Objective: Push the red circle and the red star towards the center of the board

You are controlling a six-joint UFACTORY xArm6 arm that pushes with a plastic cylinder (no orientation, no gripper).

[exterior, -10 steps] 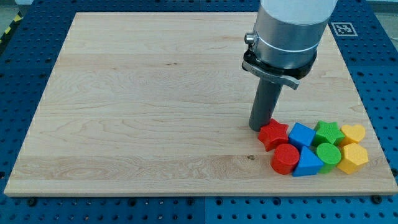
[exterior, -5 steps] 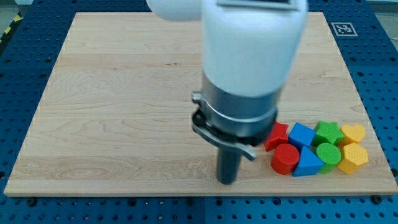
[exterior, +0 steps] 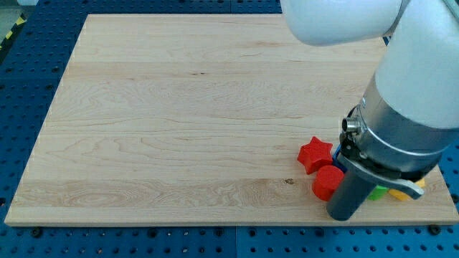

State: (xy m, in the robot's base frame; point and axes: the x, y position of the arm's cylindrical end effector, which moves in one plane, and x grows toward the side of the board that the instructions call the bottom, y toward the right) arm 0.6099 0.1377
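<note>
camera view shows the wooden board [exterior: 179, 115] with the arm's pale housing [exterior: 409, 100] over its bottom right corner. the rod carries no fingers, so nothing opens or closes. the red star [exterior: 315, 155] lies near the bottom edge, toward the right, touching the red circle [exterior: 327, 182] just below it. my tip [exterior: 339, 214] sits against the circle's right side, by the bottom edge. a green block [exterior: 377, 192] and a yellow block [exterior: 399, 193] peek out behind the rod.
</note>
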